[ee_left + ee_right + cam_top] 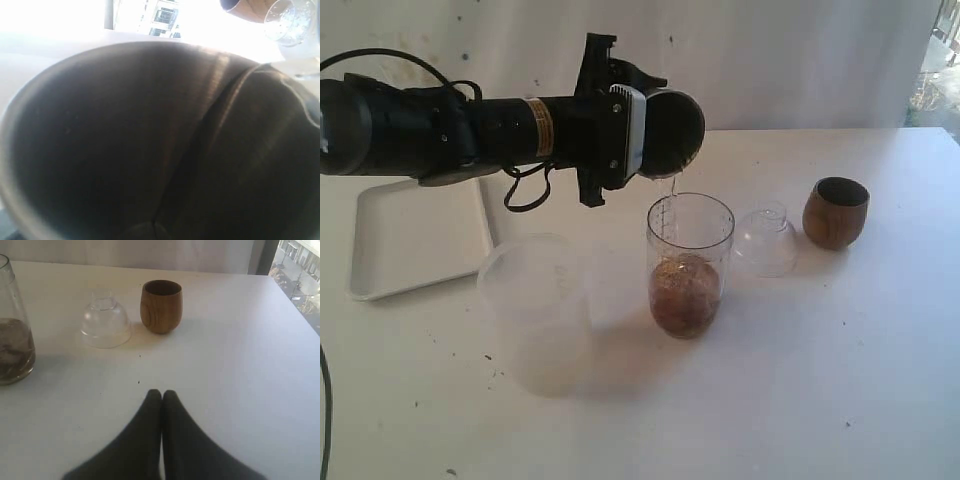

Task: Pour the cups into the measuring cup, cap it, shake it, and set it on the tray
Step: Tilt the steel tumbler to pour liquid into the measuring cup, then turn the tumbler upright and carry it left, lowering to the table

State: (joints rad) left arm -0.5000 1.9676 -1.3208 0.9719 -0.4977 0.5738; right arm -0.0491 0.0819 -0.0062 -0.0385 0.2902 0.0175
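Measuring cup [690, 265] upright at the middle of the desk [820, 390], brownish contents in the lower part. Directly above its rim, steel tumbler [678, 132] tipped sideways, grasped in the left gripper [628, 130]; apparently releases a thin stream downward. Just beside on the right, clear domed cap [766, 240], then wooden cup [836, 212]. Frosted cup [535, 300] front left; tray [410, 250] behind it. Right gripper [162, 400] clenched, empty, above bare desk.

Exterior cam: across white table [820, 400] from slightly above, mid-distance. Left wrist cam: v. close, into shiny steel tumbler [125, 150]. Right wrist cam: low over its fingertips [145, 440]; squat brown wooden cup [161, 306] ahead, shared w/ exterior.
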